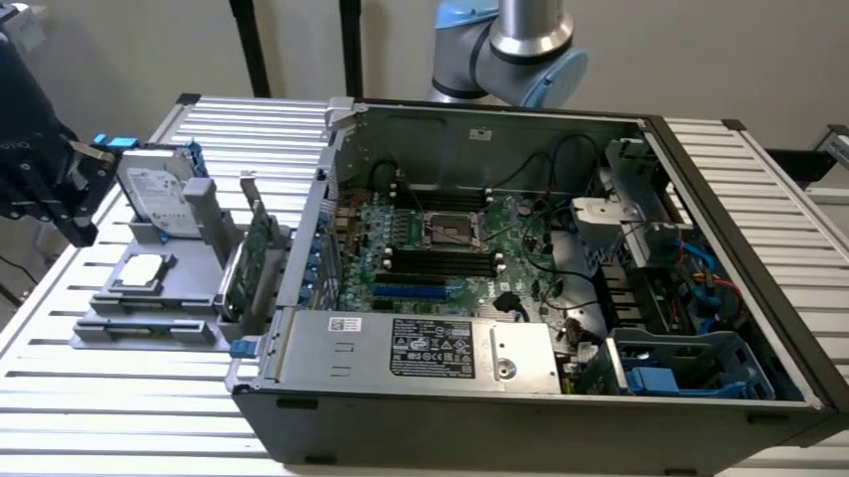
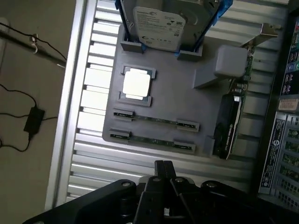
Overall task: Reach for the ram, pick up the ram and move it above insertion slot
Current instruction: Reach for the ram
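Two ram sticks lie edge-up in a grey holder (image 2: 173, 100): one ram stick (image 2: 156, 120) nearer the processor, the other (image 2: 150, 140) just beside it. My gripper (image 2: 163, 164) hovers above the table a short way off from the nearer stick, fingers pressed together and holding nothing. In the exterior view the black gripper (image 1: 60, 194) hangs at the left, above and beside the holder (image 1: 186, 288). The motherboard's black memory slots (image 1: 444, 260) lie inside the open computer case (image 1: 531, 407), to the exterior view's right of the holder.
The holder also carries a silver hard drive (image 2: 161, 23) standing upright, a processor (image 2: 136, 84) and a green expansion card (image 2: 231, 119) with a metal bracket. The case wall (image 1: 298, 248) rises between holder and motherboard. Black cables (image 2: 28, 119) lie on the floor.
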`<state>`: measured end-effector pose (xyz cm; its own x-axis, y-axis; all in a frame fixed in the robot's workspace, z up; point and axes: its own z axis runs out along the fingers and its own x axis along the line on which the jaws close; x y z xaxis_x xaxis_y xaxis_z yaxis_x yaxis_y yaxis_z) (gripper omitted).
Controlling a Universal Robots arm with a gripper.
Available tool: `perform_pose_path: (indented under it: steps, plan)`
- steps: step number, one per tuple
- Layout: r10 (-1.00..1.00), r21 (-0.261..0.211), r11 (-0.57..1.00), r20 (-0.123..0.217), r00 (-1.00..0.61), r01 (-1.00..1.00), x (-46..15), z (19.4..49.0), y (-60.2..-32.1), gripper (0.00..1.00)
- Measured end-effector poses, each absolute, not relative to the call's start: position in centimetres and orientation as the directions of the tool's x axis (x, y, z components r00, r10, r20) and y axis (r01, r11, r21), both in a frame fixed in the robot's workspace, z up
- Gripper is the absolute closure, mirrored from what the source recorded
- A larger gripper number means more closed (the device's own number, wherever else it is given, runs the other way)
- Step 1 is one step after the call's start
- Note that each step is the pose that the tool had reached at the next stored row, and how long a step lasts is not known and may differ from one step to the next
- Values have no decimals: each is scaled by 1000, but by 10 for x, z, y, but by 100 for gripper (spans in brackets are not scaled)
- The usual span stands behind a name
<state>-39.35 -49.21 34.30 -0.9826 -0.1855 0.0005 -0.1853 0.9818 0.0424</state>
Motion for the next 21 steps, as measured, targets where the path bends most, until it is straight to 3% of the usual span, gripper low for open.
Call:
perform_pose_path:
  steps: [21]
  plan:
    - [-539,41,842,-2,-843,-538,-393,343,-492,89]
